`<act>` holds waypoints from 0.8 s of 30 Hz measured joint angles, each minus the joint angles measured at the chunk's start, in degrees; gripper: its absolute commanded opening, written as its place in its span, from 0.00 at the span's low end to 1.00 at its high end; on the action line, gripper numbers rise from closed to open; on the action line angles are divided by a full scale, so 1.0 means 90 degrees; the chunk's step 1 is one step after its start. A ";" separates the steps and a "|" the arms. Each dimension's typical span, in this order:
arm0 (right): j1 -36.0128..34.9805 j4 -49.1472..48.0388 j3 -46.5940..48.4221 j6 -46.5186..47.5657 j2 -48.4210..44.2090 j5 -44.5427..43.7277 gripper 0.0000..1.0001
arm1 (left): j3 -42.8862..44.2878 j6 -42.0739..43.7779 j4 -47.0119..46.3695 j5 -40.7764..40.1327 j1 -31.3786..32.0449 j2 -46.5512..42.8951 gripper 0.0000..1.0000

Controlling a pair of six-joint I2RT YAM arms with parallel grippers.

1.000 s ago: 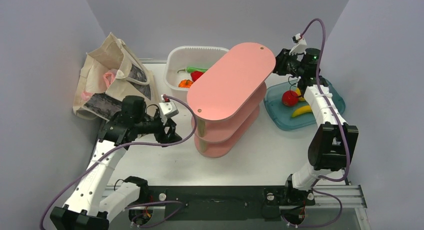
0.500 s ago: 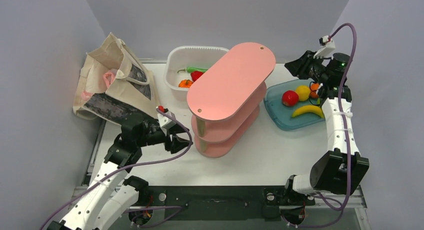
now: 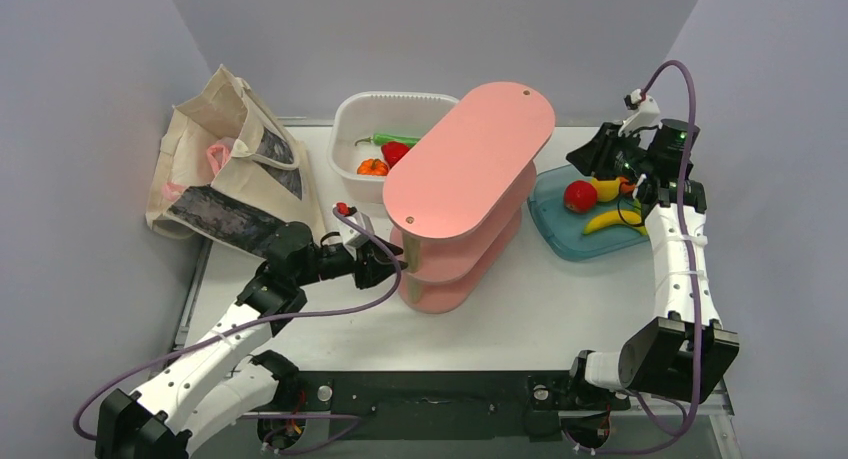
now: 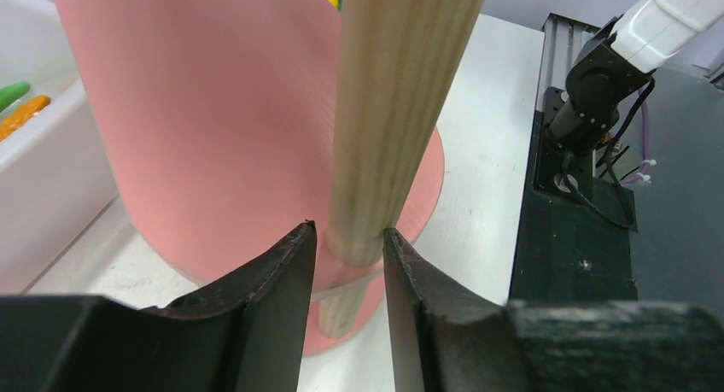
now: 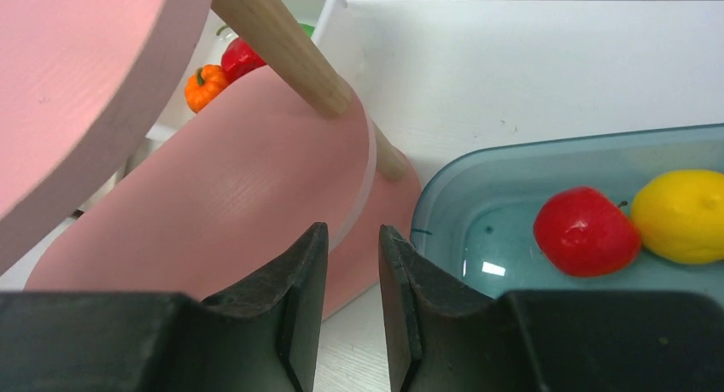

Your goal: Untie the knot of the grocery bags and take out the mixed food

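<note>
The beige canvas tote (image 3: 225,169) slumps at the far left against the wall. The thin pink plastic bag (image 3: 217,157) pokes out of its mouth. The mixed food is hidden. My left gripper (image 3: 388,264) (image 4: 346,230) is well right of the tote, at the near end of the pink shelf. Its jaws stand either side of a wooden post (image 4: 401,110), with a sliver of gap on the left side. My right gripper (image 3: 585,164) (image 5: 353,234) hovers between the shelf's far end and the teal tray, jaws slightly apart with nothing between them.
A pink three-tier shelf (image 3: 470,159) on wooden posts fills the middle. Behind it a white bin (image 3: 350,109) holds peppers. A teal tray (image 3: 560,241) at the right holds an apple (image 5: 585,230), a lemon (image 5: 679,214) and a banana (image 3: 612,220).
My left arm swung right from beside the tote to the shelf's near post, its jaws narrowing. My right arm moved right, then down toward the tray. The shelf shifted slightly right.
</note>
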State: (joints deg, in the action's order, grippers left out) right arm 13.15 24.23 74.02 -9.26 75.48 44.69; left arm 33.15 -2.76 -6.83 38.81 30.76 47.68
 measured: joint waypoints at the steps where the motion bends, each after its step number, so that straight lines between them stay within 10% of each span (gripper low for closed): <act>1: 0.0007 0.0068 0.0000 0.0058 0.0000 -0.0029 0.26 | 0.0000 -0.0019 -0.0107 -0.0024 0.0061 0.0070 0.27; 24: 0.0525 0.0670 0.0000 0.0648 -0.0158 -0.0158 0.26 | 0.0974 -0.1489 -0.1965 -0.1180 0.0597 0.2620 0.23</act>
State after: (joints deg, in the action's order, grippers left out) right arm 17.87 30.26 74.02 -3.42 74.06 43.27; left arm 41.91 -16.16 -24.51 28.18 36.14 71.26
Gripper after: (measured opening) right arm 0.260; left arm 0.237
